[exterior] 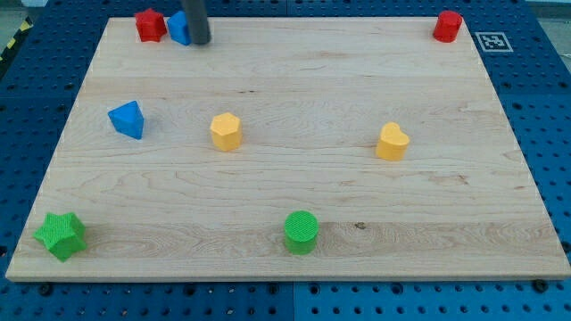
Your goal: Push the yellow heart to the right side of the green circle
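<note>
Barely begun. My tip (200,41) moving at the board's eleven o'clock edge, touching a blue block (179,28) beside the red block (149,25), well apart from the yellow heart (392,142). No jaws here, only a rod. Yellow heart sitting at one o'clock of the green circle (301,231), still needing a push down toward three o'clock.

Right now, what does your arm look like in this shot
Only my rod shows: a straight, dark grey-black cylinder entering from the view's top edge. My tip is at the top left, against a blue block beside a red block. No cables or markings visible.
</note>
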